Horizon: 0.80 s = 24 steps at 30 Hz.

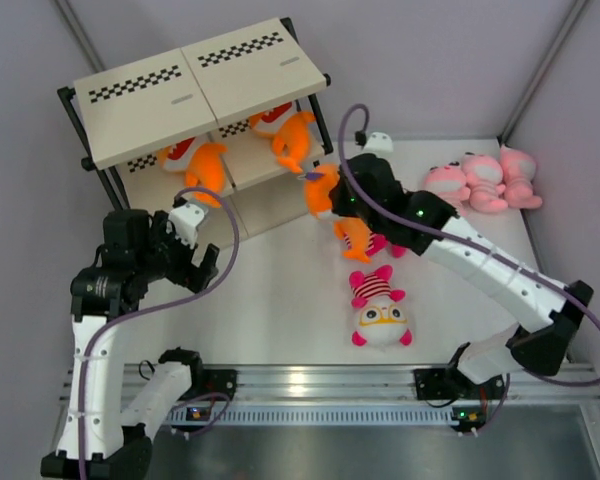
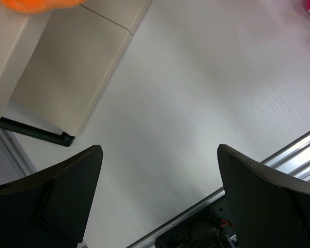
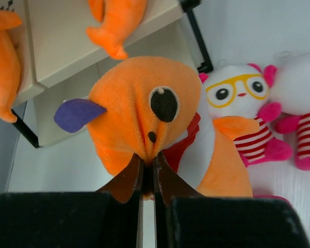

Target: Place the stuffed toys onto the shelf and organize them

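Top view shows right claw (image 3: pixel 149 161) pinching orange toy (image 3: pixel 125 121), left claw (image 2: pixel 159 151) gaping.

The shelf (image 1: pixel 140 115) can be approached only from its front, and only in part. Before its left half hangs the left gripper (image 1: pixel 195 262), jaws wide apart, its purple cable (image 1: pixel 230 225) looping across the lowest board. At the front right corner the right gripper (image 3: pixel 149 163), clamped on an orange toy (image 3: pixel 144 119), blocks the way in. On the middle board a second orange toy (image 1: pixel 202 165) fills the left half and a third orange toy (image 1: pixel 292 135) the right, leaving a narrow gap between them. Right of the shelf's front, a pair of white-headed toys (image 3: pixel 237 93) lies under the right arm. Further out from the shelf's front the table (image 1: pixel 280 300) is open as far as a lone white-headed toy (image 1: pixel 380 310). The pink toys (image 1: pixel 485 180) lie well to the shelf's right.
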### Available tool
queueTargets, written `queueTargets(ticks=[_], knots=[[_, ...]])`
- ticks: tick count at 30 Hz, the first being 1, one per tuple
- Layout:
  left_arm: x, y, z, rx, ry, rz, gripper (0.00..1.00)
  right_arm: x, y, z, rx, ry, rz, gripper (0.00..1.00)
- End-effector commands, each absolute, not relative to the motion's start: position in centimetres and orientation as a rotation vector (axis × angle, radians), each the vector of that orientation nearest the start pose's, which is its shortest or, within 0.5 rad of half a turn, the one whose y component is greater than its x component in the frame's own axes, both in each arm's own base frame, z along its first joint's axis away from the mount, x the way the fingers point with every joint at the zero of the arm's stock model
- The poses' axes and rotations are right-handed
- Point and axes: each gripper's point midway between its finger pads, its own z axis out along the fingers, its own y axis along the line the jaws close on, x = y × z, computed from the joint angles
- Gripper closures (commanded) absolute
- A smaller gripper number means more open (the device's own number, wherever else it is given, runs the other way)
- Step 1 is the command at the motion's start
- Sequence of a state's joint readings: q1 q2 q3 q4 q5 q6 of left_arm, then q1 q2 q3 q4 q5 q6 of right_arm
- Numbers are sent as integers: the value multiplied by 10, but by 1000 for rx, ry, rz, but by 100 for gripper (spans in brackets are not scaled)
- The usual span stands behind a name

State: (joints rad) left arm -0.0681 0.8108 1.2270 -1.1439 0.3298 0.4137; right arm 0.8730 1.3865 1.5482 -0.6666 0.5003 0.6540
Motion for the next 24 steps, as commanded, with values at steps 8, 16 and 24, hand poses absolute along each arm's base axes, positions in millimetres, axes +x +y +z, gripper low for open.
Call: queueTargets(ticks=[8,16,24], knots=[[239,-112,323,738,2008,-570,1,289,395,408,-36,1845,933,100],[267,-145,343,759,1992,-587,1,287,418,416,-37,1822,1023,100],[301,-141,363,577,1933,-517,1,264,437,421,-155,1816,1130,100]])
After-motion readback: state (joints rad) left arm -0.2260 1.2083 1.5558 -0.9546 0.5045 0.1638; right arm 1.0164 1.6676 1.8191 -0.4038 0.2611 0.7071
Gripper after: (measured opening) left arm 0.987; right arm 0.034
